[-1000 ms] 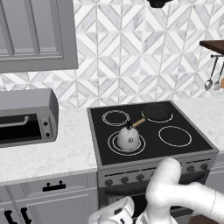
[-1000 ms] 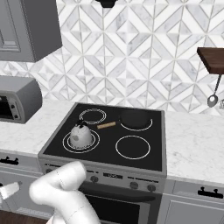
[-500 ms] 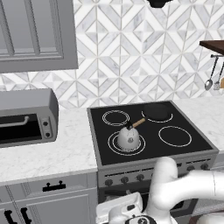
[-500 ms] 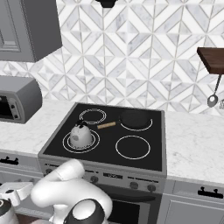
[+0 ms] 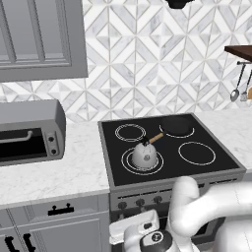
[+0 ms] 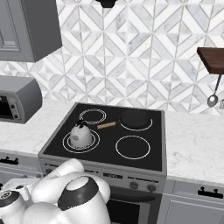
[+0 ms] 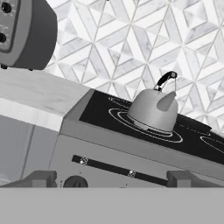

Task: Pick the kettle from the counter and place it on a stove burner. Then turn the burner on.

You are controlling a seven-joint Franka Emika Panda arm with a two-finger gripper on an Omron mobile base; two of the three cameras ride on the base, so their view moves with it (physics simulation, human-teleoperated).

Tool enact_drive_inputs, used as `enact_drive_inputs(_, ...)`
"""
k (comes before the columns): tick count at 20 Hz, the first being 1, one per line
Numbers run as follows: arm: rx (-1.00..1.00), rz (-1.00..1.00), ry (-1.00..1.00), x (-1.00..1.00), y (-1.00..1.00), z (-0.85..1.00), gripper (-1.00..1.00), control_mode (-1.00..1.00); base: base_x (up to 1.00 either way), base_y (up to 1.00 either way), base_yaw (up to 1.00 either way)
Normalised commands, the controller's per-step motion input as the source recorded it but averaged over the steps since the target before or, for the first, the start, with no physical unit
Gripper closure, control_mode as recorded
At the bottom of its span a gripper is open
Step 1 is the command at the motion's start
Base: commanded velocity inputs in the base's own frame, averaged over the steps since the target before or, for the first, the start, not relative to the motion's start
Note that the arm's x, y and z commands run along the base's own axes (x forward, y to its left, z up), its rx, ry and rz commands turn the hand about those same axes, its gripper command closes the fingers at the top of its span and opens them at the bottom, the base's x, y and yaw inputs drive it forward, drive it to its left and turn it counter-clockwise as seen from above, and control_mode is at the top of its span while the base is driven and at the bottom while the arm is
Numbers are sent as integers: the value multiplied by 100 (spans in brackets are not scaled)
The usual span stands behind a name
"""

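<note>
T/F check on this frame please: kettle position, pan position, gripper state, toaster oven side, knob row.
1. The kettle sits on the large double-ring stove burner at the cooktop's front left. True.
2. The gripper is shut on the kettle. False: it is open, low in front of the stove, holding nothing.
3. The dark pan rests on the rear right burner, its wooden handle pointing toward the kettle. True.
4. The toaster oven stands on the counter right of the stove. False: it stands to the left.
5. The knob row runs along the stove's front panel, below the cooktop. True.
</note>
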Motion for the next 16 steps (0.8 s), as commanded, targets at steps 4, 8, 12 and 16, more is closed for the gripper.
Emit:
enact_drive_inputs(4, 11, 0, -7, 32, 0, -29, -100, -100, 0, 0, 0)
enact_drive_inputs(8, 7, 0, -2, 56, 0, -9, -100, -100, 0, 0, 0)
enact_drive_inputs(12, 6, 0, 0, 32, -26, -5, -100, -100, 0, 0, 0)
enact_drive_inputs(16, 12, 0, -1, 24, -58, -3, -100, -100, 0, 0, 0)
